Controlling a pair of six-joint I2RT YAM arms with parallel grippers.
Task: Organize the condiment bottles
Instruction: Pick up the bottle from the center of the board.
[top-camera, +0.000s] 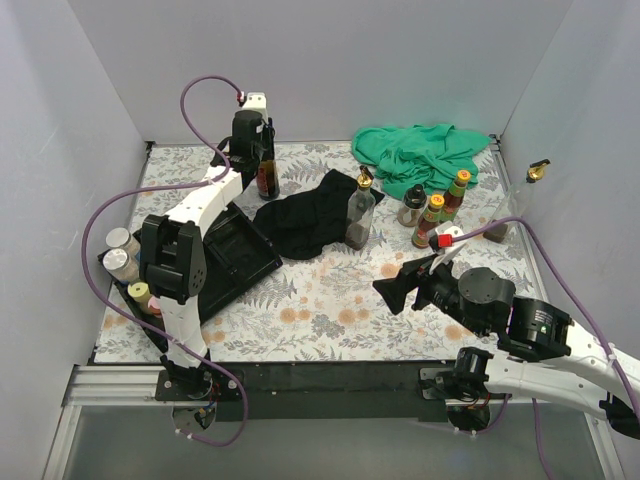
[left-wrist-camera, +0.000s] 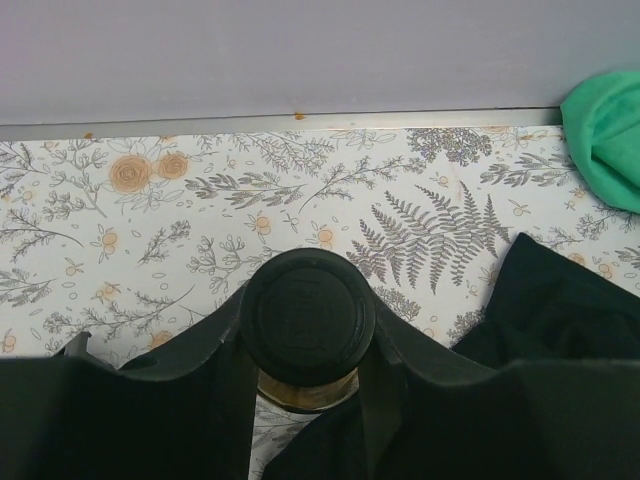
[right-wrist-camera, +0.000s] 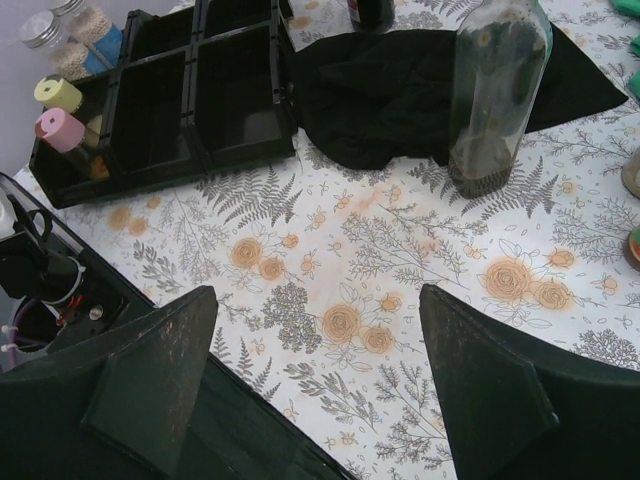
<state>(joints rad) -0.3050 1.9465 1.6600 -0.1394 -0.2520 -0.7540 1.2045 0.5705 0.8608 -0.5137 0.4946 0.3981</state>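
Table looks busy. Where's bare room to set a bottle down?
Biggest bare patch: the front middle of the table, between the tray, the black cloth and the right hand. A smaller one at the back left, between the wall and the dark bottle in the left hand. Crowded: the bottles by the green cloth, and the shakers at the tray's left end.
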